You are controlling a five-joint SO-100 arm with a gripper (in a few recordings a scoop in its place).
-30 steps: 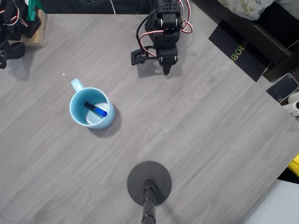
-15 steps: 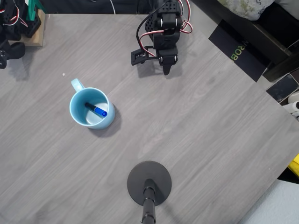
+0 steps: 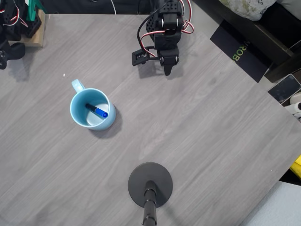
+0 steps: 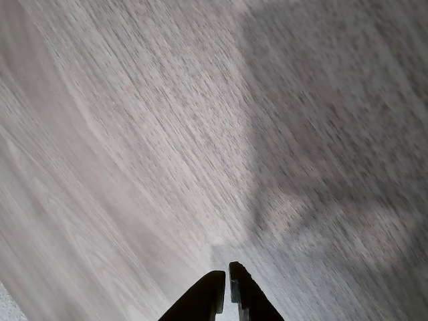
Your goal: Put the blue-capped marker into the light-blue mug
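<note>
My claw [image 3: 167, 70]: tips together, apparently holding nothing, above bare grey bench [image 3: 211, 132] near its far edge. Light-blue mug [image 3: 91, 109]: upright, well apart from my claw. Blue-capped marker [image 3: 97, 110]: inside the mug, tilted. Black round stand base [image 3: 150, 184]: near edge.

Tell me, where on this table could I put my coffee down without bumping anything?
In the overhead view, the widest bare stretch of table lies right of the light-blue mug, between the gripper and the black round stand base. The lower-left corner below the mug is bare too. The top edge is crowded with the arm and gear on a wooden block.
</note>
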